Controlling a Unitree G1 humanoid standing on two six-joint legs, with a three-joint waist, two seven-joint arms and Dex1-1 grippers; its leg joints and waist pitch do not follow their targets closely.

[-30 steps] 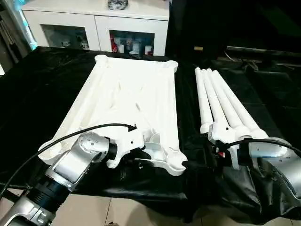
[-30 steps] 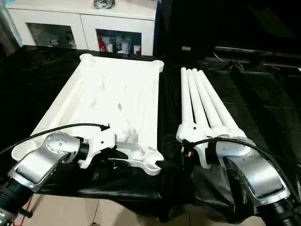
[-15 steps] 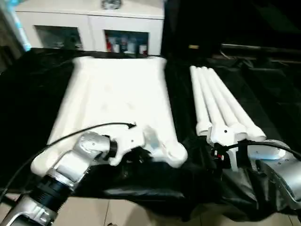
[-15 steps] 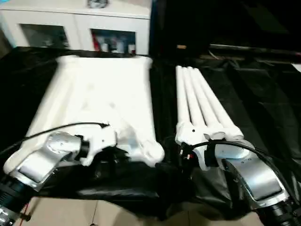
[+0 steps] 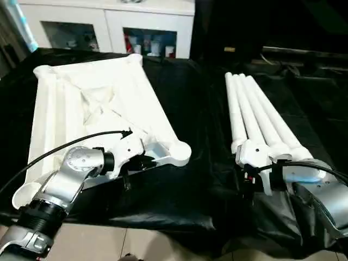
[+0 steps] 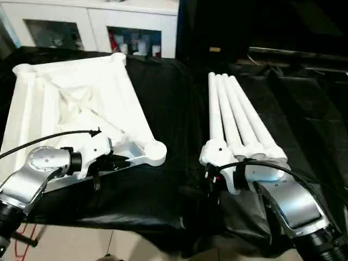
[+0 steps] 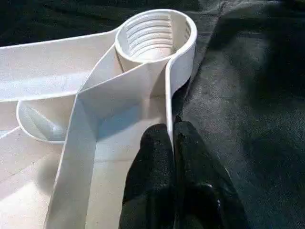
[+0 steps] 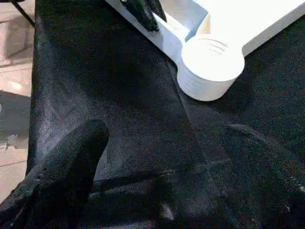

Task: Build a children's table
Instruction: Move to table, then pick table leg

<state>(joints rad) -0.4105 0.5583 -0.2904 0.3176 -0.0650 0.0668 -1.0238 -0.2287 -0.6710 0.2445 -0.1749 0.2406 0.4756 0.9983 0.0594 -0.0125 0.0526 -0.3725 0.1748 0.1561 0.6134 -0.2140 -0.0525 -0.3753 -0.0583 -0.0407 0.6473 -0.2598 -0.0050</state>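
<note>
White tabletop (image 5: 103, 103) skewed on black counter (image 5: 201, 179).
L fingers (image 7: 157, 157) pinch its near rim; R fingers (image 8: 71, 162) spread nr legs (image 5: 255, 117).

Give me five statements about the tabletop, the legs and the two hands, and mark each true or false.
1. The left hand is shut on the near rim of the tabletop. True.
2. The right hand holds one of the legs. False: its fingers stand open over the black cloth, holding nothing.
3. Four white legs lie side by side to the right of the tabletop. True.
4. A leg is already screwed into the corner socket. False: the threaded socket is empty.
5. The tabletop lies with its ribbed underside up. True.
</note>
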